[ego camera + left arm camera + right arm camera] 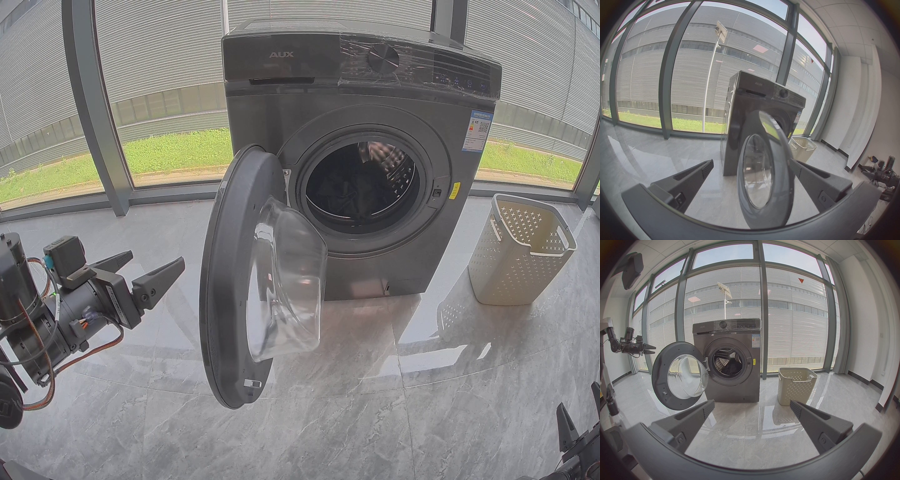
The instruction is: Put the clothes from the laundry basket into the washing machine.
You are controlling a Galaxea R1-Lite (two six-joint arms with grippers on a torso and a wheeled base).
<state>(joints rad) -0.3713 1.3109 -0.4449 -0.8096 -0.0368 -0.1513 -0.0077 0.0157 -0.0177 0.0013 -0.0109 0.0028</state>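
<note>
While the left tool (156, 257) and right tool (751, 402) are both gaping wide, gripping nothing, dark clothes (356, 187) are seemingly lying inside the washing machine (350, 106) — the laundry basket (522, 250) standing beside it. Swinging inward, the left tool is risking a knock against the open door (228, 275).

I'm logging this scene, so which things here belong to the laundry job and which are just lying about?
Job:
washer
door, swung open
basket
left gripper, open, empty
right gripper, open, empty

Just about:
window frame
lamp post outside
</note>
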